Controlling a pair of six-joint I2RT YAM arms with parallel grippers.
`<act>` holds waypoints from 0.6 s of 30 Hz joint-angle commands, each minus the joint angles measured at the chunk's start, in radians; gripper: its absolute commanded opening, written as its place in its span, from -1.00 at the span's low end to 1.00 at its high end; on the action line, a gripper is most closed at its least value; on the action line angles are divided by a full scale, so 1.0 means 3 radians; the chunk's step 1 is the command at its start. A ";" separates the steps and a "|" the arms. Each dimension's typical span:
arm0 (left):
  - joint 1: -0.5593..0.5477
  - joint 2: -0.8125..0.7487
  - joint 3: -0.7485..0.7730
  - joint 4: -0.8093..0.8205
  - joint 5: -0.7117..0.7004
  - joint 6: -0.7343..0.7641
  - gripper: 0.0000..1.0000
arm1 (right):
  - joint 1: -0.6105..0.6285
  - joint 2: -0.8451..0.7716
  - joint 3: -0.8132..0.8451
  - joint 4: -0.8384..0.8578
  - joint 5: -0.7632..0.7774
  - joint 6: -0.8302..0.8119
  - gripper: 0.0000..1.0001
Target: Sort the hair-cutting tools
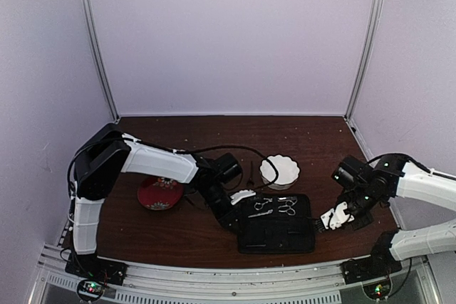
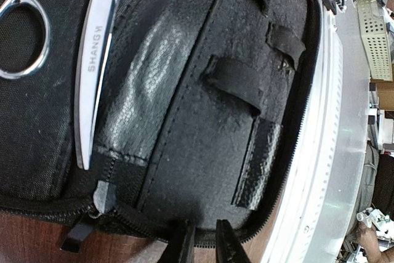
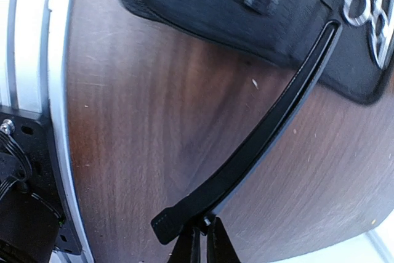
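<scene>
The flat black zip case [image 1: 278, 236] lies open at the table's front middle. Two silver scissors [image 1: 261, 208] [image 1: 287, 207] rest on its far half. One scissor blade [image 2: 92, 78] fills the upper left of the left wrist view. My left gripper [image 1: 235, 222] [image 2: 206, 244] sits at the case's left zip rim [image 2: 154, 223], fingers a narrow gap apart, nothing clearly pinched. My right gripper [image 1: 324, 224] [image 3: 203, 241] is shut on the end of a long thin black clip [image 3: 258, 140], whose far end reaches the case's right edge [image 3: 246, 23]. Another thin black stick [image 1: 252, 172] lies beside the white dish.
A red flowered plate [image 1: 160, 192] sits left of the case, partly under the left arm. A white fluted dish [image 1: 279, 171] stands behind the case. The metal rail [image 1: 235, 272] runs along the table's near edge, close to the case.
</scene>
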 commanded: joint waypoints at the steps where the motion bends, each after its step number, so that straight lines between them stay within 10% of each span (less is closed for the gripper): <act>1: -0.0003 0.0128 0.0002 -0.0092 -0.0443 -0.0047 -0.67 | 0.0283 0.0114 0.0097 -0.0084 0.0083 -0.0185 -1.00; 18: -0.0003 0.0128 -0.0018 -0.0074 -0.0584 -0.0075 -0.68 | 0.0887 0.0815 0.0289 0.0178 0.0185 -0.0418 -1.00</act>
